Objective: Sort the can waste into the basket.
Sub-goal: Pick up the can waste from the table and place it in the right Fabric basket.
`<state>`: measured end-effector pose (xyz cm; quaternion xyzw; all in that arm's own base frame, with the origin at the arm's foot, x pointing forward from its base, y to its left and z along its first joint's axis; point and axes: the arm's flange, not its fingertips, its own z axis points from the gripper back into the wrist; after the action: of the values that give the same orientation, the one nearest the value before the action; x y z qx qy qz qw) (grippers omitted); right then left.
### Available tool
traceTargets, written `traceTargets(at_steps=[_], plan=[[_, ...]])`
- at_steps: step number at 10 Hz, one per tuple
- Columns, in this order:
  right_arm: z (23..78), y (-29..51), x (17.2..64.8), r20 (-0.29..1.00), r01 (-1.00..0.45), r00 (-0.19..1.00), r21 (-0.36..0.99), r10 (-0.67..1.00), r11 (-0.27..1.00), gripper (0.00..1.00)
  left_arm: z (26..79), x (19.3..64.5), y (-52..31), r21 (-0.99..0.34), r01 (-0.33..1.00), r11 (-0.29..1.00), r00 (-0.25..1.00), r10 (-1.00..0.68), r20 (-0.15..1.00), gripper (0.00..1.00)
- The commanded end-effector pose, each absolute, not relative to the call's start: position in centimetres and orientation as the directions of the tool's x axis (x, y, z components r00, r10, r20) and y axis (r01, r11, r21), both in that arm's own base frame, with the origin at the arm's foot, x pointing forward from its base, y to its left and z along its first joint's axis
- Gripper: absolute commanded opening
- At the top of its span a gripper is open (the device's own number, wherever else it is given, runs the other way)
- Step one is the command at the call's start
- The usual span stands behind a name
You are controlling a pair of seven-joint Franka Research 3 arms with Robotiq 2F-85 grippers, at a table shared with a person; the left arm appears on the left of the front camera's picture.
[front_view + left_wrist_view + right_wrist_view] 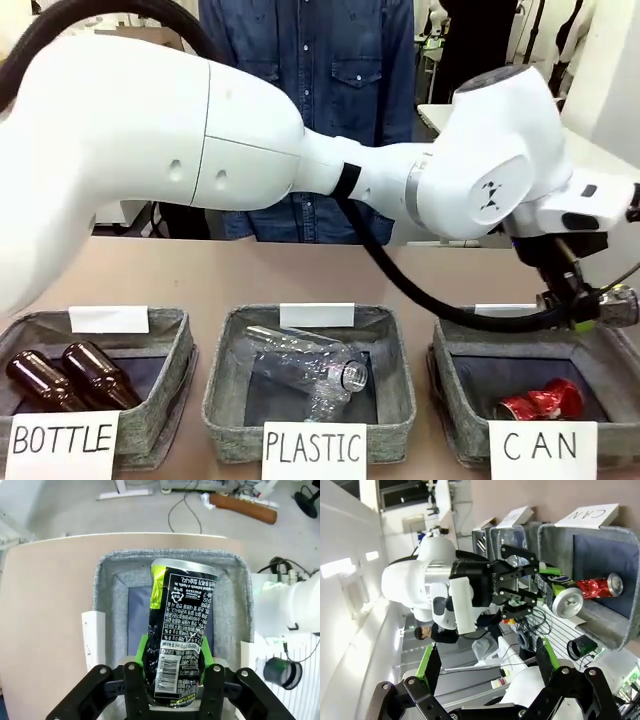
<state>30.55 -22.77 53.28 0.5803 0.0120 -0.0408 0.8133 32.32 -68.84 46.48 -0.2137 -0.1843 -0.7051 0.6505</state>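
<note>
BOTTLE bin [165,395] at 9 o'clock: two brown bottles [70,377]. PLASTIC bin [225,395] (centre): clear bottles [310,368]. Person [310,60] at 12 o'clock.

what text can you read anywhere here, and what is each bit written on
"BOTTLE": white sign on the left bin.
"PLASTIC": white sign on the middle bin.
"CAN": white sign on the basket; it also reads "CAN" in the right wrist view.
Dark can in the left tool: dense white print, a recycling mark and a barcode, upside down and too small to read.
Crushed red can: no readable print.
</note>
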Motion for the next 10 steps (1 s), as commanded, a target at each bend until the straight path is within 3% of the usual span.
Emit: traceTargets(at_steps=[1, 3, 4, 5, 10], plan=[[53.59, -23.34, 30.24, -0.074, 0.095, 0.994, 0.943, -0.079, 0.32, 1.0, 47.58, 32.36, -69.24, -0.019, 0.998, -0.058, -0.039, -0.851, 0.523, 0.44], [53.59, -23.34, 30.24, -0.074, 0.095, 0.994, 0.943, -0.079, 0.32, 1.0, 47.6, 32.53, -69.29, -0.022, 0.998, -0.059, -0.04, -0.856, 0.515, 0.44], [53.59, -23.34, 30.24, -0.074, 0.095, 0.994, 0.943, -0.079, 0.32, 1.0, 47.71, 32.55, -69.3, -0.013, 0.998, -0.067, -0.051, -0.857, 0.512, 0.65], [53.59, -23.34, 30.24, -0.074, 0.095, 0.994, 0.943, -0.079, 0.32, 1.0, 47.76, 32.44, -69.22, 0.002, 0.996, -0.084, -0.074, -0.859, 0.506, 1.0], [53.59, -23.34, 30.24, -0.074, 0.095, 0.994, 0.943, -0.079, 0.32, 1.0, 47.99, 32.48, -69.16, 0.001, 0.996, -0.086, -0.075, -0.856, 0.511, 1.0]])
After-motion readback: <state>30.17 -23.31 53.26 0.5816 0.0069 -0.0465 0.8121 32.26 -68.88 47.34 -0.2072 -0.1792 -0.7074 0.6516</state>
